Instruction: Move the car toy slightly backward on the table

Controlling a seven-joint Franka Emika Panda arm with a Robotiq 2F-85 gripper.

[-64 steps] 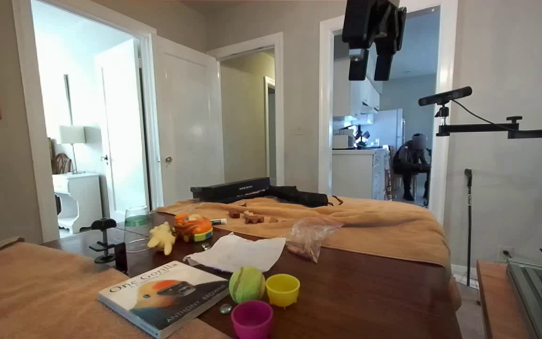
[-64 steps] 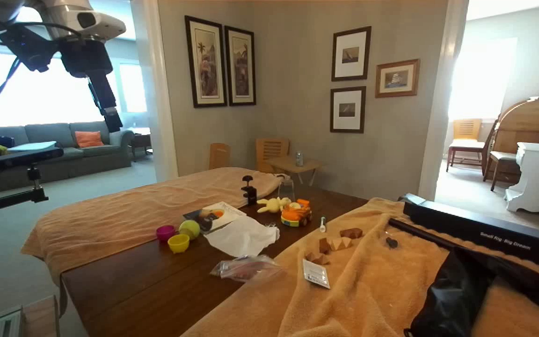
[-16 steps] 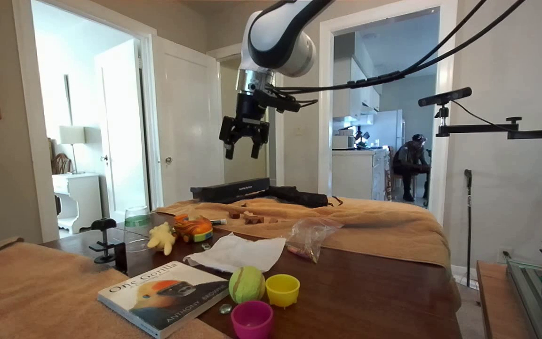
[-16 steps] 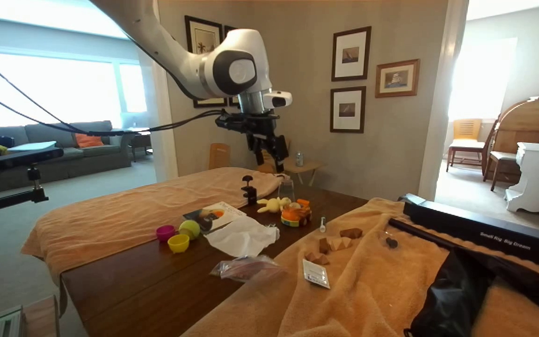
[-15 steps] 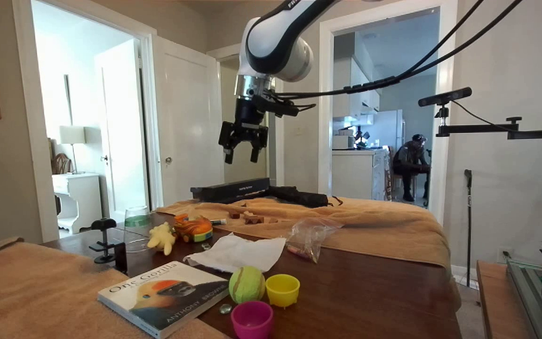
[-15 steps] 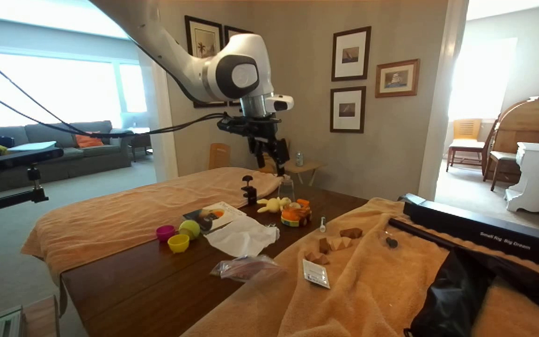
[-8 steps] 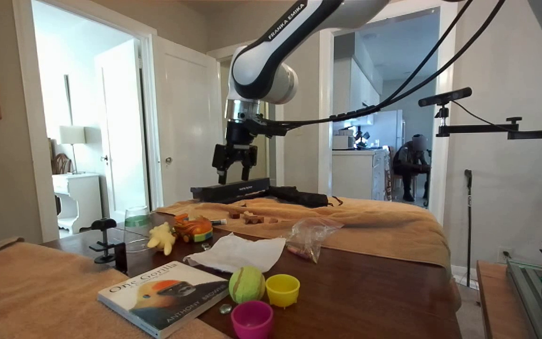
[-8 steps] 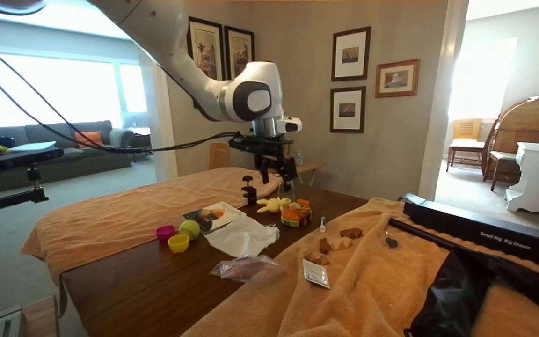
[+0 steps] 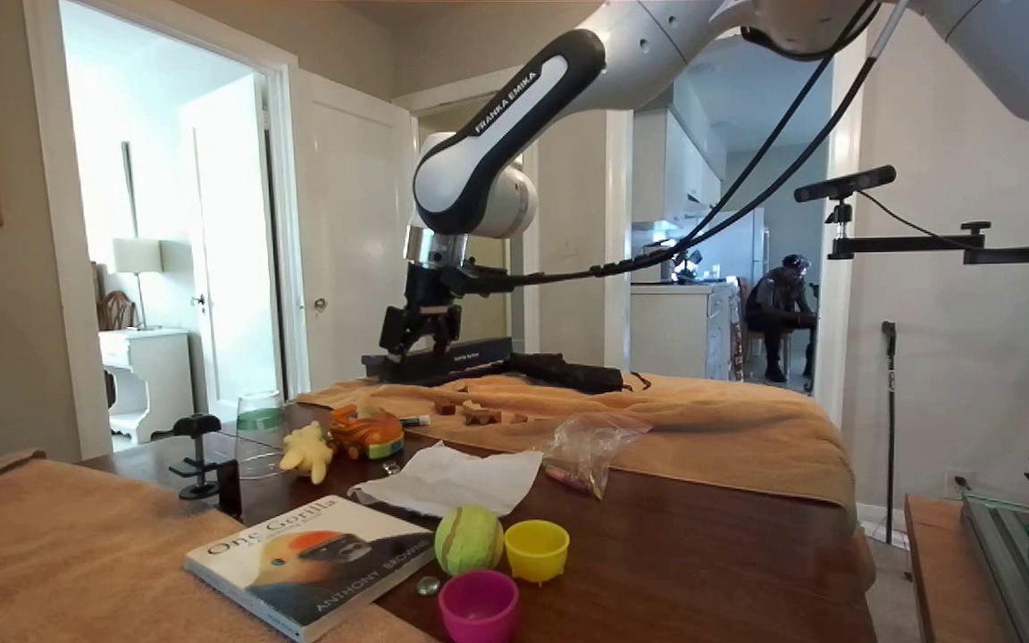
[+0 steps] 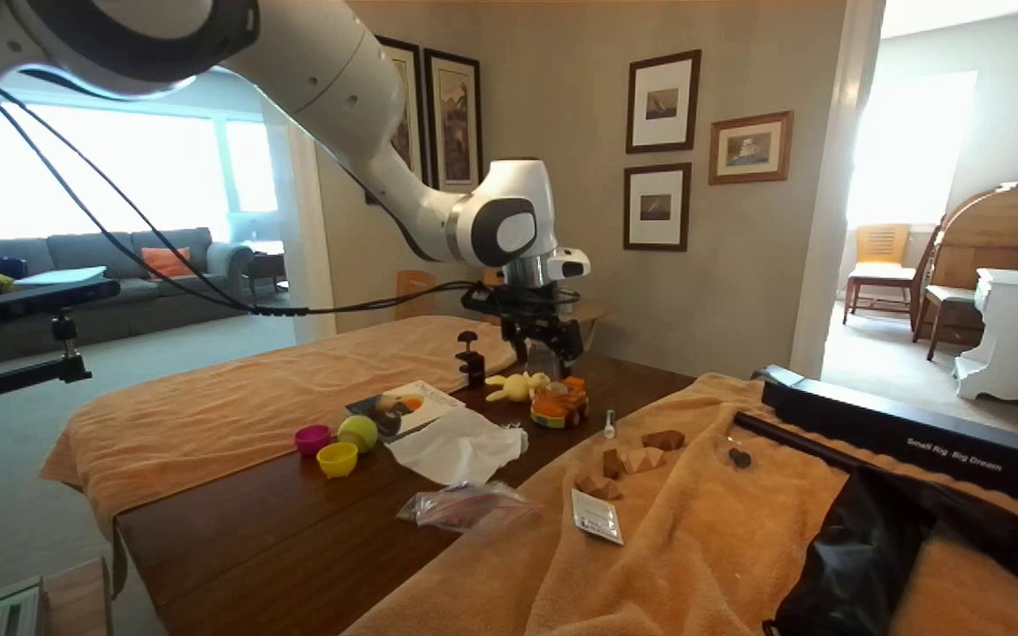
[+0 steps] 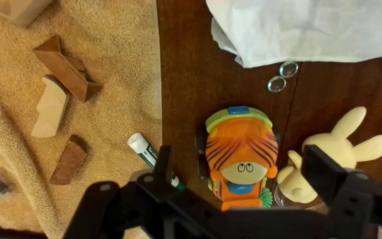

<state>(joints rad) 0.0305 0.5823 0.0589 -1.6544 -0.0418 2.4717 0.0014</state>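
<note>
End effector point(image 11: 237, 158): spread wide, above and apart from toy car point(image 11: 242, 144)
Toy car: lower end hidden in wrist view
Marker point(image 11: 147, 153): middle covered there

The orange, dark-striped car toy point(image 11: 242, 146) stands upright on the dark brown wooden table point(image 11: 186, 83).

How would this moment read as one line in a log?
Gripper: open, above toy car | toy car: on table, ungripped | toy rabbit: beside it | grasp: not yet made
</note>
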